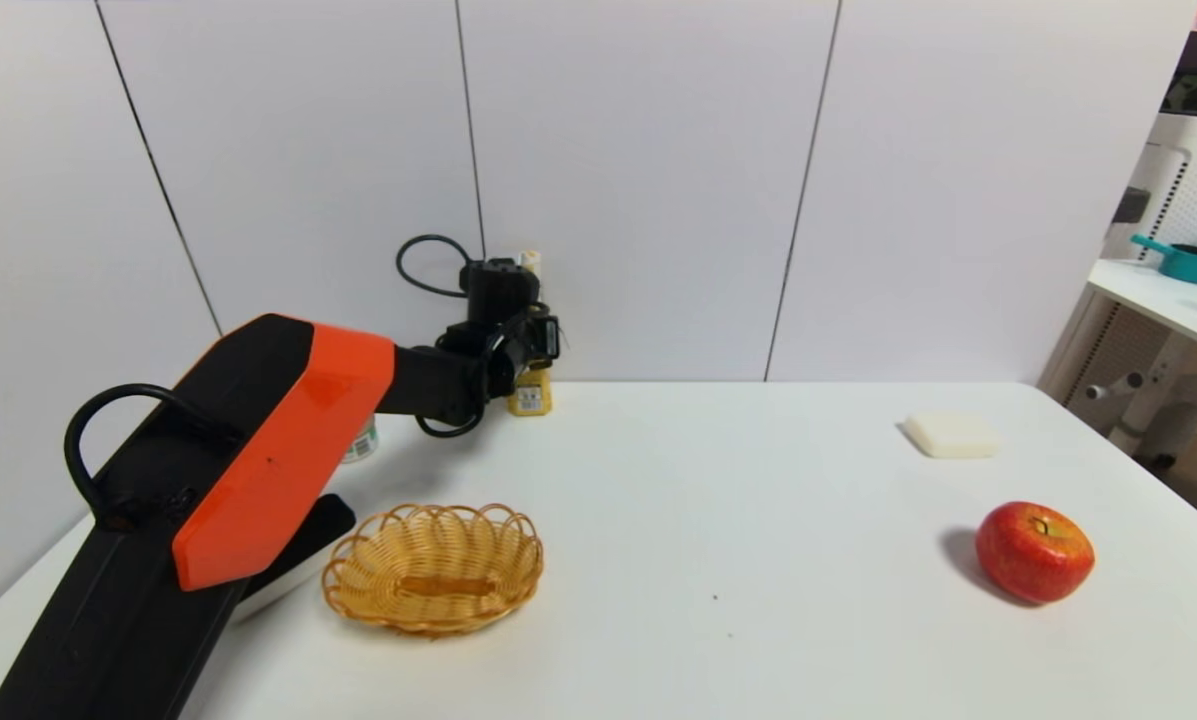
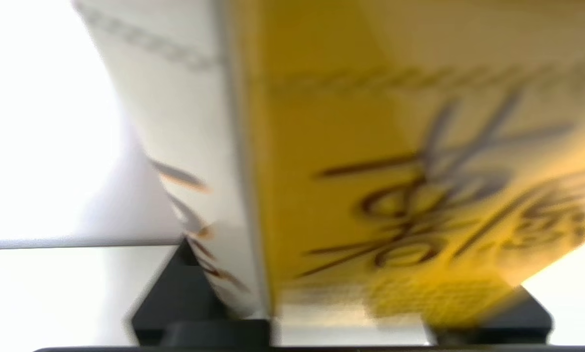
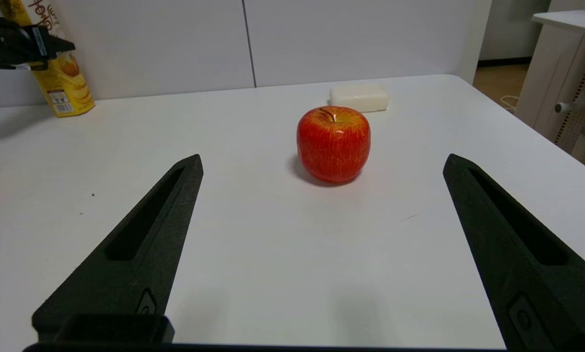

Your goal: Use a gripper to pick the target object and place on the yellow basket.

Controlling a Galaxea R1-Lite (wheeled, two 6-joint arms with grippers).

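"Left pincer: what is it doing?" the first speaker is asking.

"It is clamping the carton, its fingers pressing from opposite sides," the second is answering. "The carton is standing at the back of the table, near the wall, its base apparently resting on the top. Whether it is leaning a little, the pictures are not making plain."

"So the step in hand is lifting?"

"Probably. The arm should be keeping that grip firm without crushing the cardboard, and be raising the carton straight up before swinging it, so that the base is not dragging or the top scraping the wall."

"And the can?"

"It is sitting partly behind the arm, on the robot's left. The carton should be passing high and clear of it while coming back toward the robot."

"Where is the basket waiting?"

"Nearer the robot, beside a dark-topped thing. Being tall, the carton may be tipping if it is set down upright; lowering it slowly and centring its weight inside the rim would be helping."

"And the right pincer?"

"It is idling with its fingers apart, facing the apple and the white block."
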